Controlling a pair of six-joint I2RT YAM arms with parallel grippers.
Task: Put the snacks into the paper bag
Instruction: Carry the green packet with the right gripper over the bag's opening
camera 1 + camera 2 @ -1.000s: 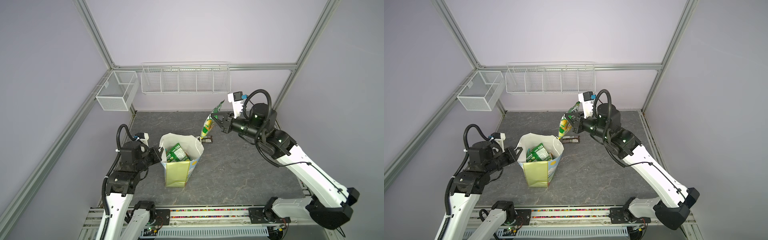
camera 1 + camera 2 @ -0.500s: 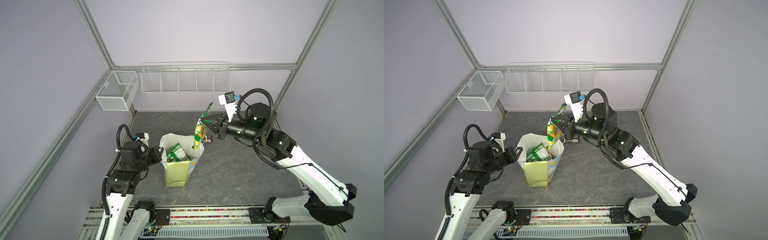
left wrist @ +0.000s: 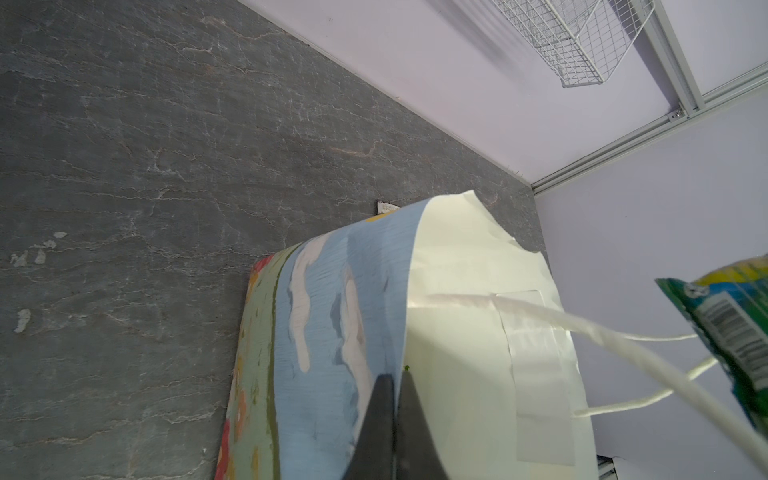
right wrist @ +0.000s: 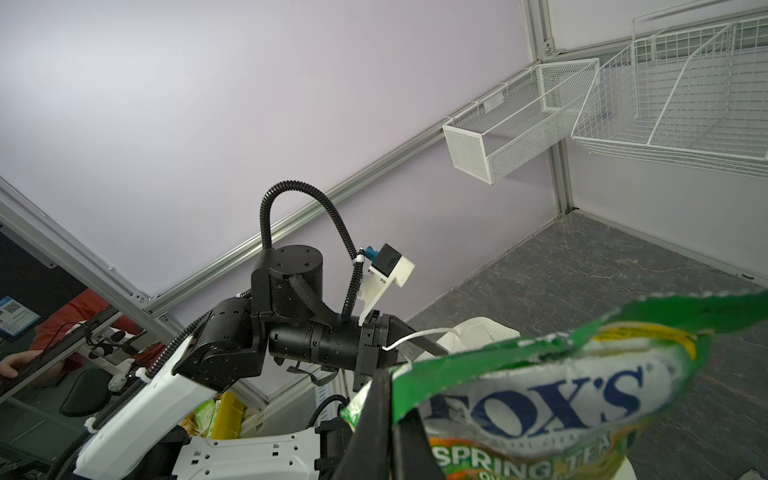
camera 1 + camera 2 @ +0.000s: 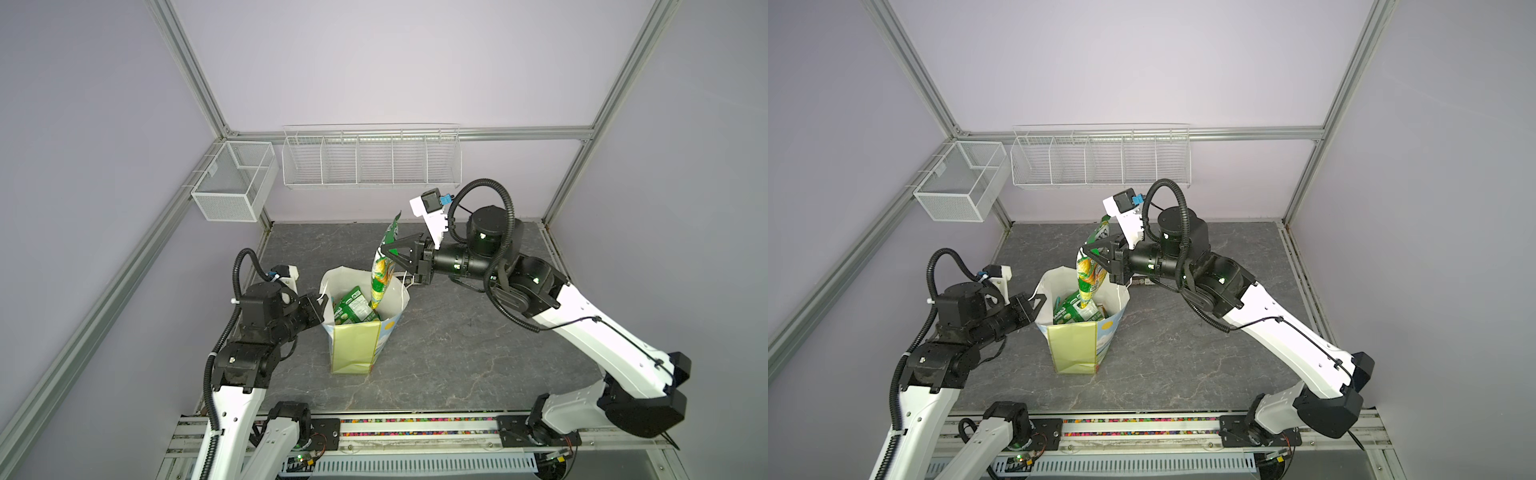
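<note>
The paper bag (image 5: 356,347) (image 5: 1072,348) stands upright mid-table with its white mouth open. My left gripper (image 5: 322,301) (image 5: 1036,301) (image 3: 397,376) is shut on the bag's left rim, one finger outside on the blue print and one inside. My right gripper (image 5: 384,252) (image 5: 1086,252) (image 4: 390,376) is shut on the top edge of a green-and-yellow Fox's packet (image 5: 381,275) (image 5: 1089,279) (image 4: 540,401). That packet hangs over the mouth with its lower end dipping inside. A green snack packet (image 5: 354,308) (image 5: 1070,311) lies in the bag. A small packet end (image 3: 385,206) peeks out behind the bag.
Two white wire baskets hang on the back and left walls: a small mesh one (image 5: 232,189) and a long divided one (image 5: 370,160). The bag's white cord handles (image 3: 623,332) hang loose near the left fingers. Aluminium frame posts bound the dark stone-patterned table (image 5: 457,353).
My right arm has carried the Fox's packet leftward from behind the bag to over its mouth and lowered it. The left arm and the bag have stayed still.
</note>
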